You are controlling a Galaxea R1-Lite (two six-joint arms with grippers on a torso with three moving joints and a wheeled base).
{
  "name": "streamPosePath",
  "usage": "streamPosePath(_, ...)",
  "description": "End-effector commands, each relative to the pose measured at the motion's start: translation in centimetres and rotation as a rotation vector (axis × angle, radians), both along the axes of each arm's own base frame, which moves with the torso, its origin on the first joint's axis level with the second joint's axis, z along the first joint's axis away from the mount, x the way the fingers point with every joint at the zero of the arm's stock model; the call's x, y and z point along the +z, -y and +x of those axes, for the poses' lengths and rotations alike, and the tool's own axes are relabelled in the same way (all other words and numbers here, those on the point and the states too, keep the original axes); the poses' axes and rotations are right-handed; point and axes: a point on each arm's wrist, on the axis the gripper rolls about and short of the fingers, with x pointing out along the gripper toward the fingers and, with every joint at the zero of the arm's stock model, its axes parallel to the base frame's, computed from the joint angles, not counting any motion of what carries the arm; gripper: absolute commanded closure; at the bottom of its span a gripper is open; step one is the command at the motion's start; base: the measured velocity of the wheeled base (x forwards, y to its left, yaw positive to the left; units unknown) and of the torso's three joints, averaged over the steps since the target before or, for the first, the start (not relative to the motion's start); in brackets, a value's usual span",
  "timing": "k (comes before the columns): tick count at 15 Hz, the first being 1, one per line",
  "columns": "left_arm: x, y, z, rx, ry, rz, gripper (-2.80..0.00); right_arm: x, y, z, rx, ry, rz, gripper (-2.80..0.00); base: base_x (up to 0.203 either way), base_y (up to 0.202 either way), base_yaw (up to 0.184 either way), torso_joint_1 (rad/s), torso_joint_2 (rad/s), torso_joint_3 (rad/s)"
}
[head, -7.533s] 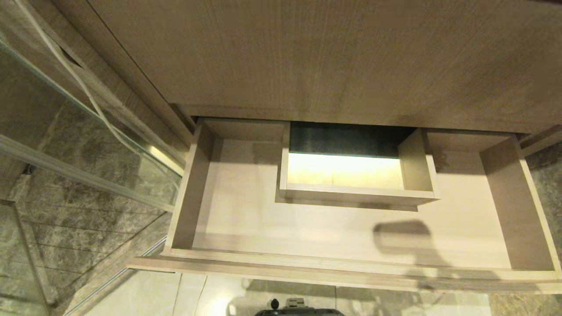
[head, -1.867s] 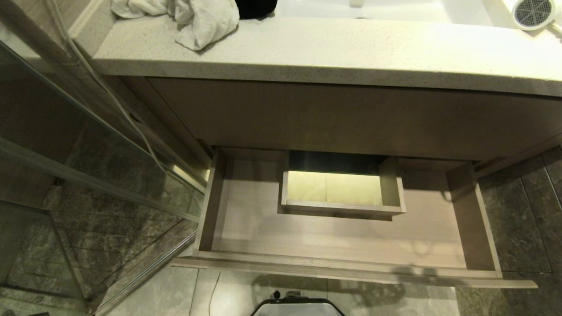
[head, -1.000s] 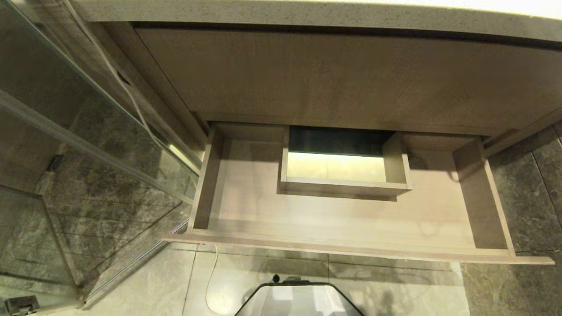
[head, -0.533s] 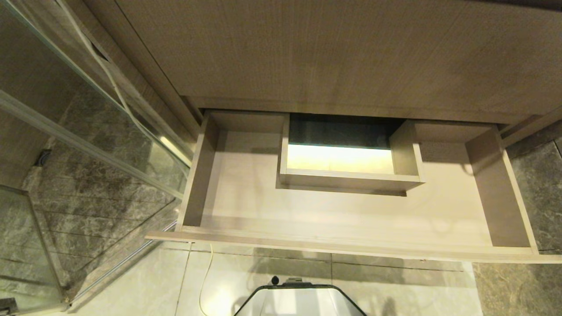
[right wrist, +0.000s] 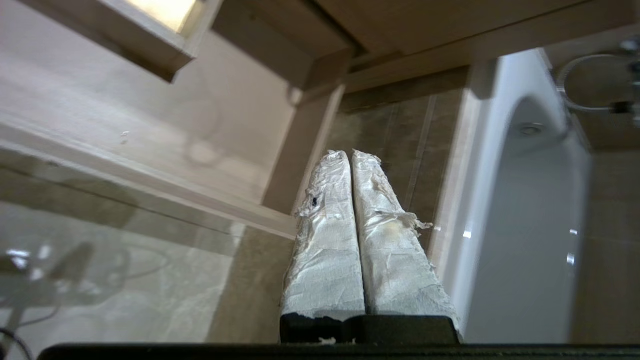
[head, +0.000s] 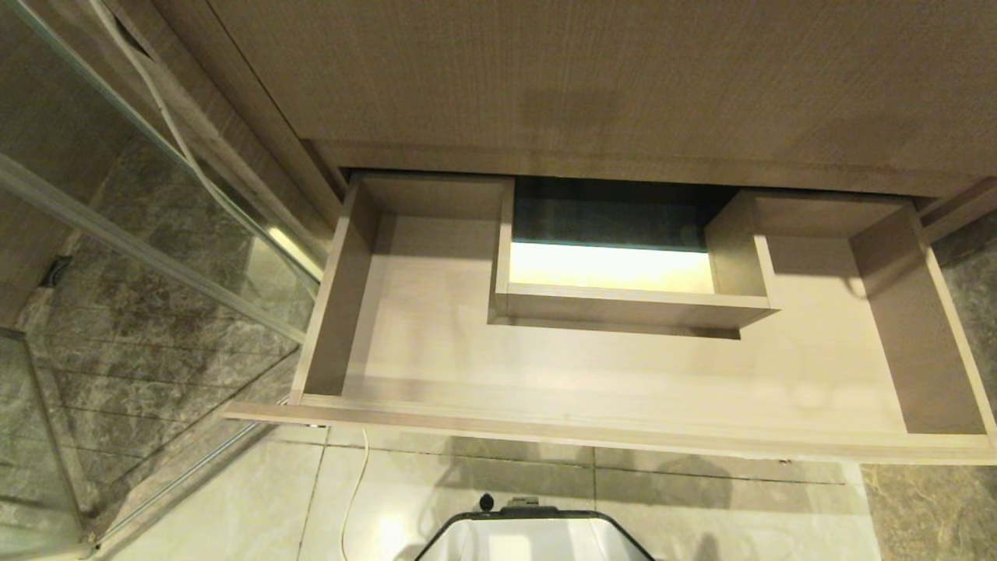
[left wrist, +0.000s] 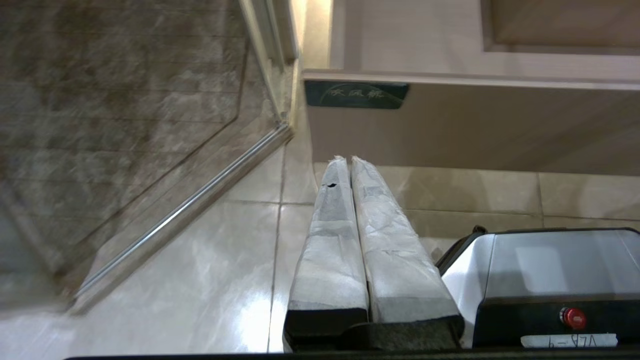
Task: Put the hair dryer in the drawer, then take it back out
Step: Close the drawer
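Note:
The drawer (head: 545,427) stands pulled out, wide and shallow, with nothing lying on its pale floor around the boxed cut-out (head: 623,308). The hair dryer is out of view. Neither arm shows in the head view. My left gripper (left wrist: 345,159) hangs shut and empty above the floor tiles, just short of the drawer's flat front (left wrist: 475,125) and its small dark label (left wrist: 356,94). My right gripper (right wrist: 348,152) is shut on nothing, by the drawer's right front corner (right wrist: 280,220), over dark tile.
A plain wood-grain panel (head: 584,78) overhangs the drawer. A glass shower wall (head: 140,257) with a thin white cable (head: 167,125) bounds the left. A white bathtub (right wrist: 525,225) lies to the right. My base (head: 533,538) sits below the drawer front.
The head camera has sunk and come closer: the countertop and the hair dryer on it slid out of the top, and the drawer looms larger. The drawer itself stays open and empty.

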Motion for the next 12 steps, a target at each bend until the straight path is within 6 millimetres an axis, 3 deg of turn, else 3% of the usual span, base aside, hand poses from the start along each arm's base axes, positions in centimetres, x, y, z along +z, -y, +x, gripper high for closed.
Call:
streamPosePath(1,0.0,0.0,0.0,0.001,0.0,0.0,0.0,-0.6,0.1,0.2,0.01,-0.022,0.009,0.0,0.0,0.0,0.0,-0.1,0.36,0.273)
streamPosePath(8,0.0,0.0,0.0,0.001,0.002,0.0,0.0,-2.0,1.1,1.9,0.132,-0.137,0.052,0.0,0.0,0.0,0.0,-0.048,0.33,0.276)
streamPosePath(12,0.0,0.0,0.0,0.0,0.0,0.0,0.0,-5.3,1.7,2.8,0.199,-0.468,0.311,0.0,0.0,0.0,0.0,0.01,0.15,0.178)
